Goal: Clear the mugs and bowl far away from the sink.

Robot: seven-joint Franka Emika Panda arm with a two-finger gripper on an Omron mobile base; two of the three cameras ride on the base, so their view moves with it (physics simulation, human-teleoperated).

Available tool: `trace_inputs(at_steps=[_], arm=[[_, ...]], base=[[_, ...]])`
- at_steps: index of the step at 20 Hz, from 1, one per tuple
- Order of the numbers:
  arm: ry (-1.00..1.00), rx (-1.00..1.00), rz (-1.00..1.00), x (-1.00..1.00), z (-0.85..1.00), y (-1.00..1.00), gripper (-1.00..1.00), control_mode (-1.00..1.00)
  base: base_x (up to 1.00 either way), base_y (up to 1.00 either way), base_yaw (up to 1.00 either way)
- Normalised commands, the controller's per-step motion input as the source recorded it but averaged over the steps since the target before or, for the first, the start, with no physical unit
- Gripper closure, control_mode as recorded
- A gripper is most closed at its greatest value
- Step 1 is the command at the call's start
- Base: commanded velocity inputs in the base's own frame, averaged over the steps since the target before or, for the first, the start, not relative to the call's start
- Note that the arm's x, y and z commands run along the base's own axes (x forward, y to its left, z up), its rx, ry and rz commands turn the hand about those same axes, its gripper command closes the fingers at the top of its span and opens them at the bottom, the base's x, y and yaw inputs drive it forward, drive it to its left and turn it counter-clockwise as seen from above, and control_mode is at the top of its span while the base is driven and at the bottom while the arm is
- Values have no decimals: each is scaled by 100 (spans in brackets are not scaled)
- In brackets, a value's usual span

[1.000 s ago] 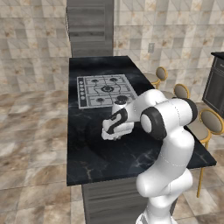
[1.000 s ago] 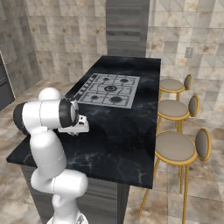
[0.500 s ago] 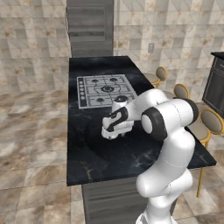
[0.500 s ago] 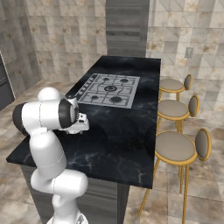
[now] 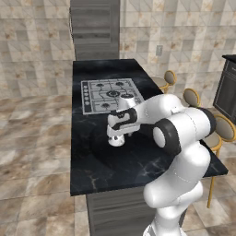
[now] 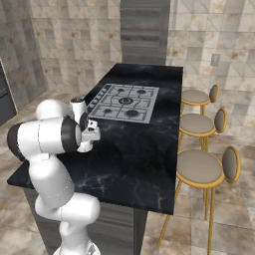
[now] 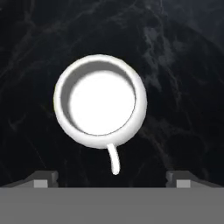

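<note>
Hand view looks straight down into a white mug (image 7: 100,100) that stands upright on the dark marble table (image 7: 183,65), its thin handle pointing to the bottom of the frame, between the two fingertips (image 7: 43,178). The hand (image 7: 111,179) is wide and holds nothing. My worry is the way out: if I lift at a slant, one finger could catch the rim or the handle and tip the mug or drag it. I judge a straight rise is safer. Whether this spot is far enough from the sink I cannot tell. In the left base view the mug (image 5: 116,140) sits at the centre of the frame, below the gas hob (image 5: 107,96). Round stools (image 6: 199,167) stand along the right side, with tiled walls and a stone floor around.
</note>
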Motion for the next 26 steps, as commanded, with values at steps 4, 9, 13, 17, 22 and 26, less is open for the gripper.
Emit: trace_inputs(at_steps=[4, 9, 13, 17, 22, 26], arm=[[0, 0, -1, -33, 53, 0, -100, -100], [-2, 0, -1, -60, 49, 0, -100, -100], [-7, 0, 0, -56, 46, 0, -100, -100], [-7, 0, 0, -53, 49, -7, -100, -100], [-13, 0, 0, -48, 30, -16, -100, -100], [-29, 0, 0, -34, 6, -17, -100, -100]], base=[[0, 0, 0], [0, 0, 0], [0, 0, 0], [0, 0, 0], [0, 0, 0], [0, 0, 0]])
